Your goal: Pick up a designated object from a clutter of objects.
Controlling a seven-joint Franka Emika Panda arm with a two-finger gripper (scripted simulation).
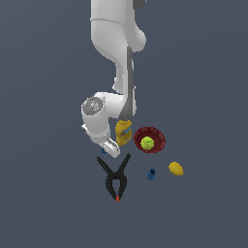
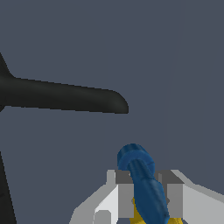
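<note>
Now you see the gripper (image 2: pixel 150 192) fingers (image 2: pixel 125 194) nearly closed around the toy piece (image 2: pixel 142 175), lower centre of the wrist frame, near the clamp (image 1: pixel 116 179).

You see a plain slate-grey bench (image 1: pixel 43 193) under everything. The arm (image 1: pixel 114 43) is white with dark grey joints. The bottle (image 1: pixel 123 132) is yellow with a dark label patch. The bowl (image 1: pixel 157 135) is dark red and the ball (image 1: pixel 147 143) in it is lime green. The clamp (image 1: pixel 115 177) is black with an orange-red tip. The lemon (image 1: pixel 176 168) is yellow, the small piece (image 1: pixel 151 174) near it all blue. Between the light grey fingers (image 2: pixel 125 199), the toy piece (image 2: pixel 142 181) shows deep blue with yellow behind it.
</note>
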